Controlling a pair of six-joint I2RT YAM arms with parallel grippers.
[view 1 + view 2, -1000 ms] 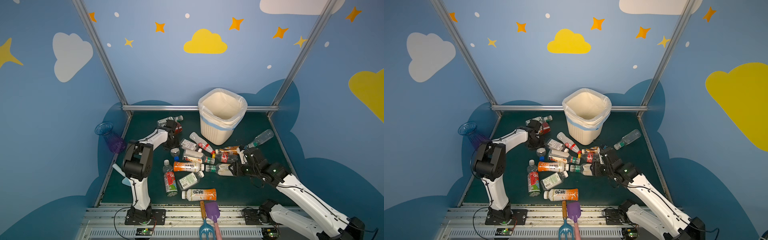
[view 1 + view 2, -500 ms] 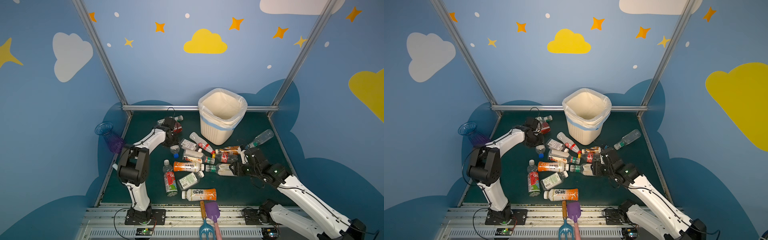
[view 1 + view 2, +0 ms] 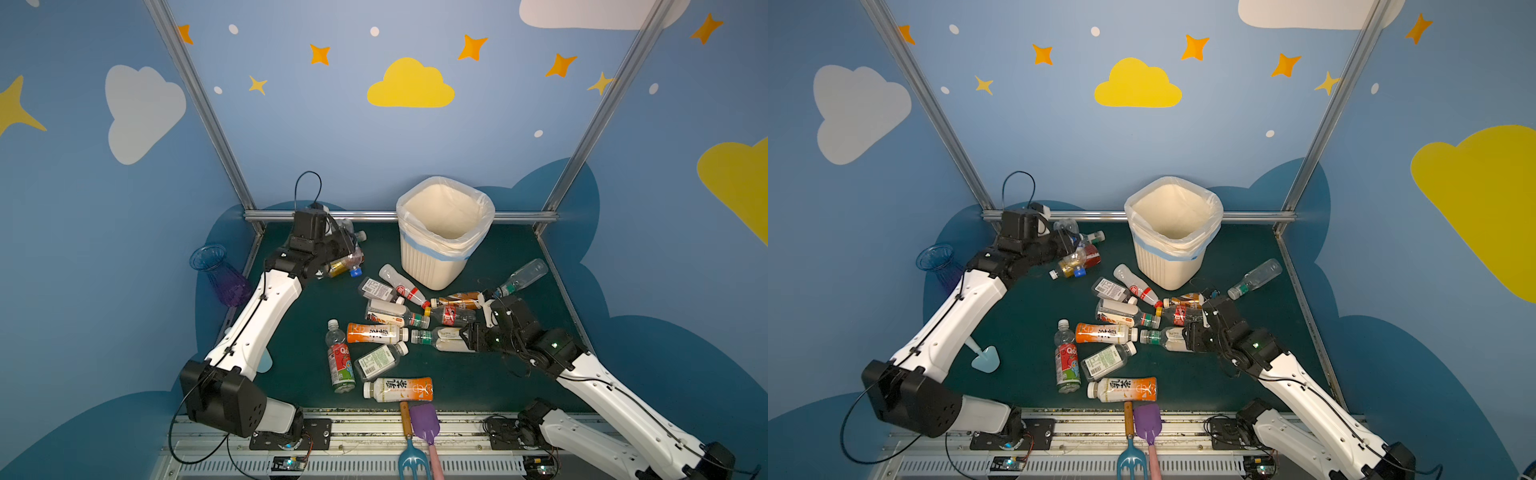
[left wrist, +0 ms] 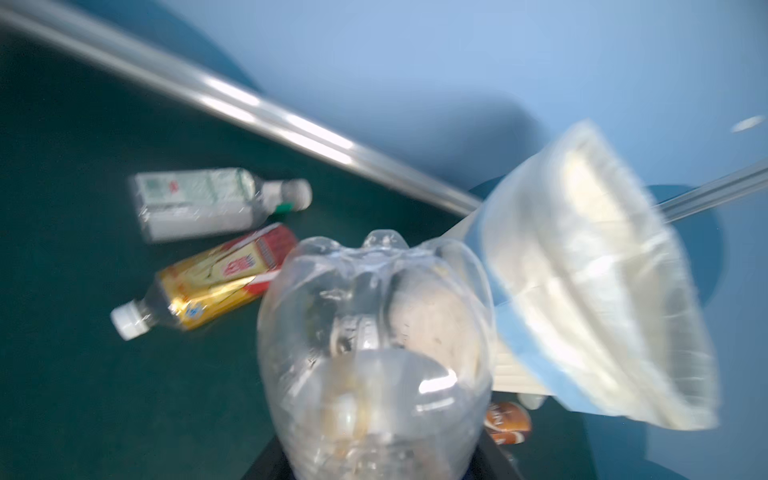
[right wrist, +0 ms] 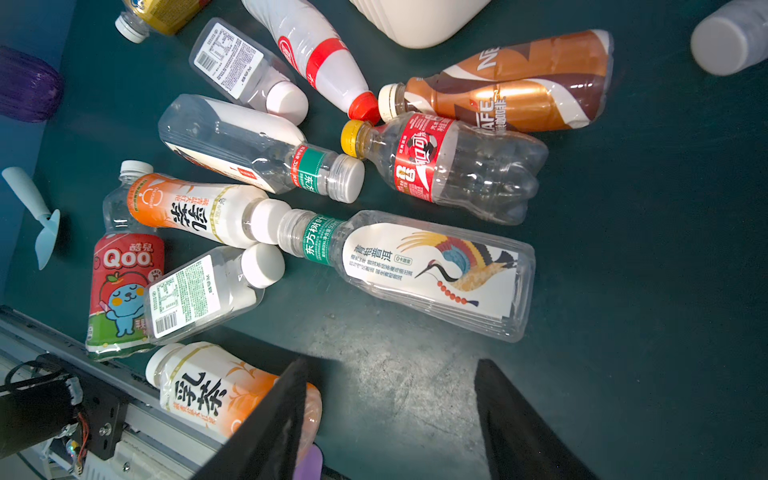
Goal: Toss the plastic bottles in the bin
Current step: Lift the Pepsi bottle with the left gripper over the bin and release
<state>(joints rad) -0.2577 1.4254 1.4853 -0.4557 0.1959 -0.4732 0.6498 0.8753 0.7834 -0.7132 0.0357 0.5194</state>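
The left gripper [image 3: 341, 244] is clamped on a clear bottle [image 4: 374, 353] held crosswise, base up and blue cap down, and the bin [image 3: 428, 266] lies just beyond that bottle, rightward in both top views, near but apart. The right gripper [image 5: 390, 419] hangs half-open and empty over the tabletop [image 5: 623, 332].

Clear bottle [image 4: 374, 353], blurred bin [image 4: 590, 266] behind
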